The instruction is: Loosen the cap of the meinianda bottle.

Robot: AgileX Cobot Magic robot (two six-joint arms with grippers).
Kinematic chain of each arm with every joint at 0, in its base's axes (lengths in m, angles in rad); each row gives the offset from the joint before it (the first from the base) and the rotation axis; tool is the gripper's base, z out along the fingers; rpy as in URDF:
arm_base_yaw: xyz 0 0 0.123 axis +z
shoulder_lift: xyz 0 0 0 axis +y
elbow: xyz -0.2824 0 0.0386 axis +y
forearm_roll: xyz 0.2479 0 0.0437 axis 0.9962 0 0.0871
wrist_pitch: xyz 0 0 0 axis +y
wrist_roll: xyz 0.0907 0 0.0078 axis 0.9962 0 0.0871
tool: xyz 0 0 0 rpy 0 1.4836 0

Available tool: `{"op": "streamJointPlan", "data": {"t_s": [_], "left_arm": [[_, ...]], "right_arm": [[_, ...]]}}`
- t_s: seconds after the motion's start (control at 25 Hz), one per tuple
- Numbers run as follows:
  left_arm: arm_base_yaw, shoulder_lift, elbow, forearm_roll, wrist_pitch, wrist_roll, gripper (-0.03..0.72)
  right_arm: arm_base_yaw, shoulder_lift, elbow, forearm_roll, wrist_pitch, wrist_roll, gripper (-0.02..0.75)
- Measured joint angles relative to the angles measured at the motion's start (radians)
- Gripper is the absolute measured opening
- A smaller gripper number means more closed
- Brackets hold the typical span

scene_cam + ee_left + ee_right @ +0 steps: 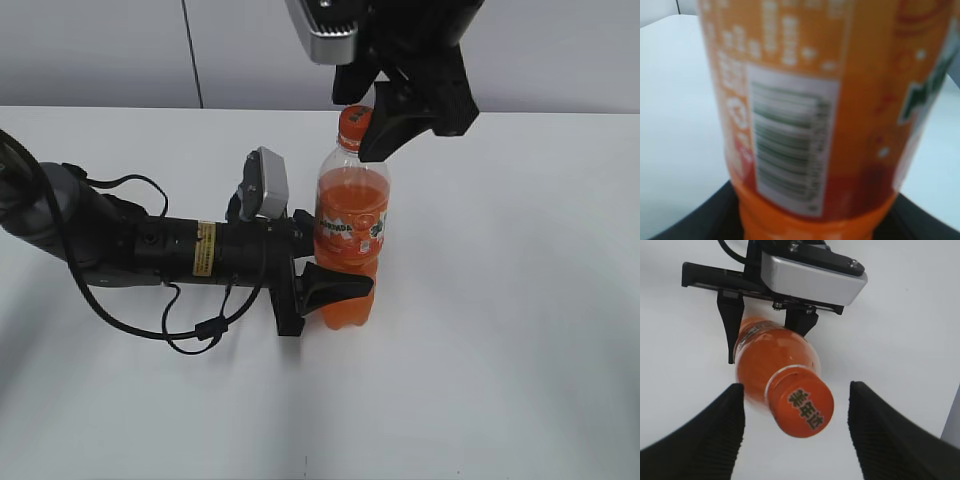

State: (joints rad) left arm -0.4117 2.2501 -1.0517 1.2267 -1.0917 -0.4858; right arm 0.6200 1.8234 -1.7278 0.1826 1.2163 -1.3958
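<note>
The meinianda bottle (350,235) stands upright on the white table, full of orange drink, with its orange-and-green label around the middle. My left gripper (325,285) is shut on the bottle's lower body from the left; the left wrist view shows the blurred label and barcode (790,145) filling the frame. The orange cap (355,122) sits on the neck. My right gripper (385,105) hangs just above the cap, open. In the right wrist view the cap (802,407), with dark characters on top, lies between the two spread black fingers (797,430), touching neither.
The white table (500,350) spreads around the bottle. The left arm with its cables (150,250) lies across the table's left side. A pale wall (100,50) stands behind the table's far edge.
</note>
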Motion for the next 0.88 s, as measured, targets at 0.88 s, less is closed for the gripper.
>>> {"op": "streamJointPlan", "data": {"t_s": [0.88], "left_arm": [[0.000,0.000,0.000,0.000,0.000,0.000,0.391]], "right_arm": [[0.000,-0.169,0.000,0.094,0.001,1.214,0.491]]}}
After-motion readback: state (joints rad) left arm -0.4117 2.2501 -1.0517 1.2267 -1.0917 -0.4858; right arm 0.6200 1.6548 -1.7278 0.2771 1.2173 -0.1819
